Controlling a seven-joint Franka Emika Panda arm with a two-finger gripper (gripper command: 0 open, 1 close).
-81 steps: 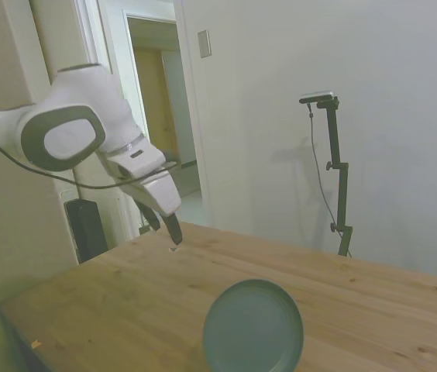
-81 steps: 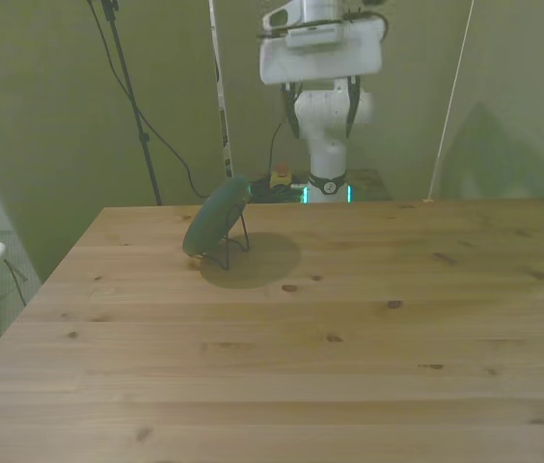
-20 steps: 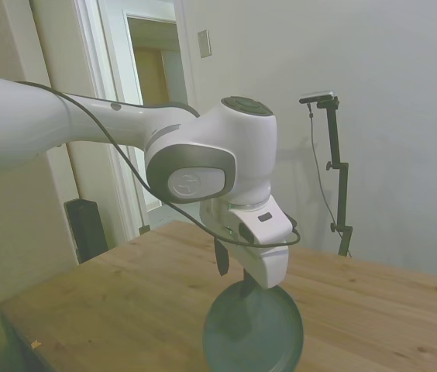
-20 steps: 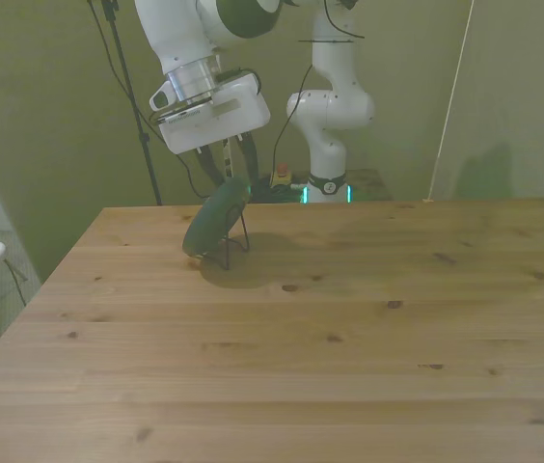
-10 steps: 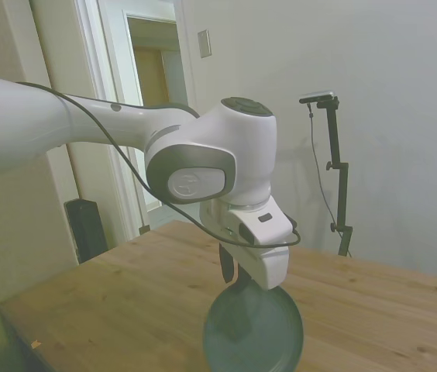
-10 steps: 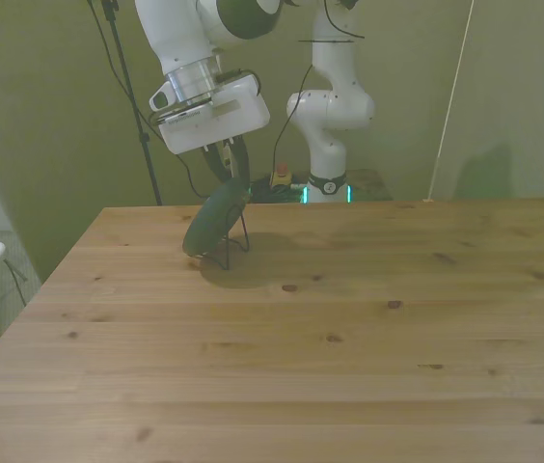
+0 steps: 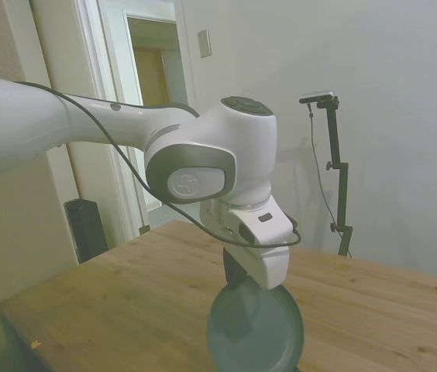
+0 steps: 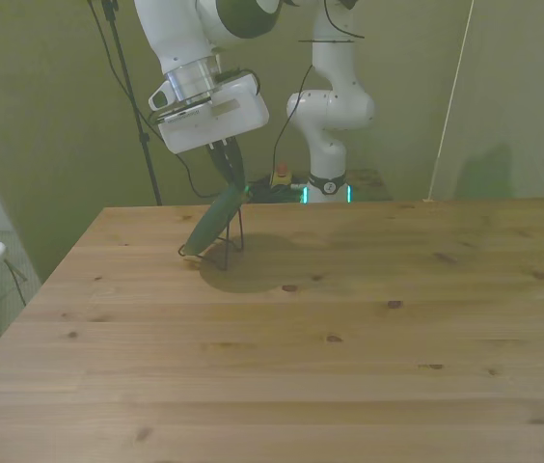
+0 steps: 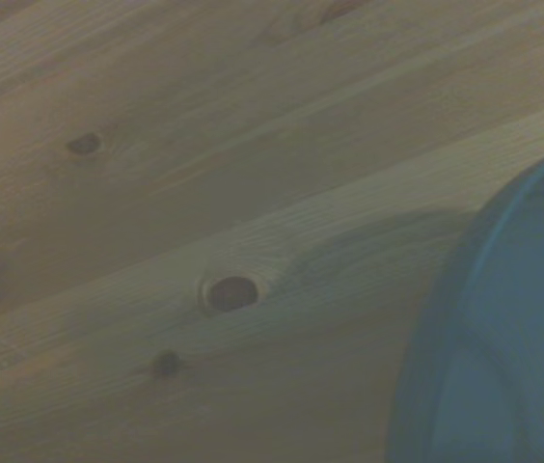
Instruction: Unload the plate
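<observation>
The plate (image 7: pixel 256 329) is showing a smooth, matt teal surface. The table (image 8: pixel 349 328) is showing knotty, lightly sheened wood; the arm (image 7: pixel 203 155) is looking like glossy white plastic.

The plate (image 8: pixel 212 224) stands on edge, tilted, on the desk (image 8: pixel 349 318) near its far edge, toward the front view's left. A wire rack (image 8: pixel 232 234) stands just behind it, touching it. The gripper (image 8: pixel 229 172) sits directly above, at the plate's top rim.
</observation>
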